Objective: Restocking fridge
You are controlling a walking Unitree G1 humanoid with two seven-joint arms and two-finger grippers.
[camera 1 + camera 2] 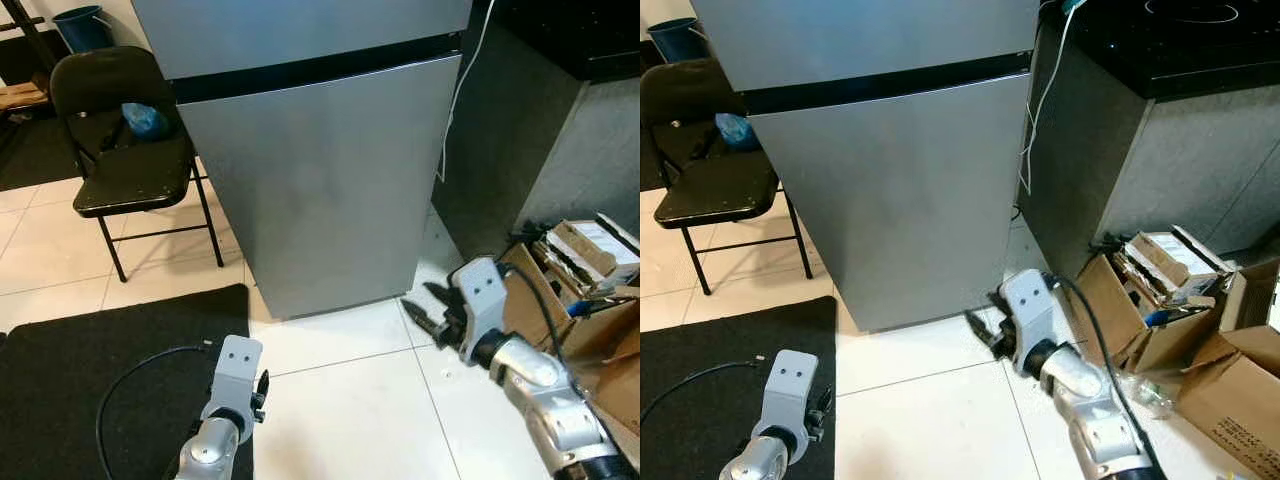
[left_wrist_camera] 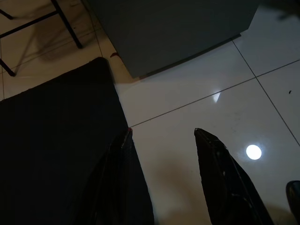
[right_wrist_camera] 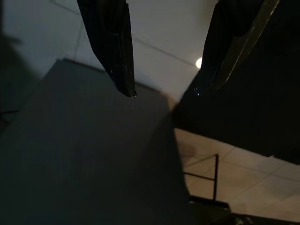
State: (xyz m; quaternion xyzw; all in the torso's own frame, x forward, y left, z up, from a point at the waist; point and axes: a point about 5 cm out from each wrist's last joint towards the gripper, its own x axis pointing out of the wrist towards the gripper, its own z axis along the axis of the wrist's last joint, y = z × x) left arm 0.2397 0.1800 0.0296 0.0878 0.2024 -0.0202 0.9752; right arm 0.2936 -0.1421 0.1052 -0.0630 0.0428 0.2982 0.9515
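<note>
Fridge: tall, plain silver-grey, both doors closed with a dark seam between them, standing on white tile between a black folding chair and a dark counter. Left gripper spread, empty, low over the floor; right gripper spread, empty, near the fridge's lower corner.

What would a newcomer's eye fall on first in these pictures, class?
First, the big silver fridge, doors shut, standing straight ahead on the white tile floor. Next, the right gripper, fingers open, low near the fridge's bottom right corner. Then the black folding chair to the fridge's left, and torn cardboard boxes on the right.
</note>
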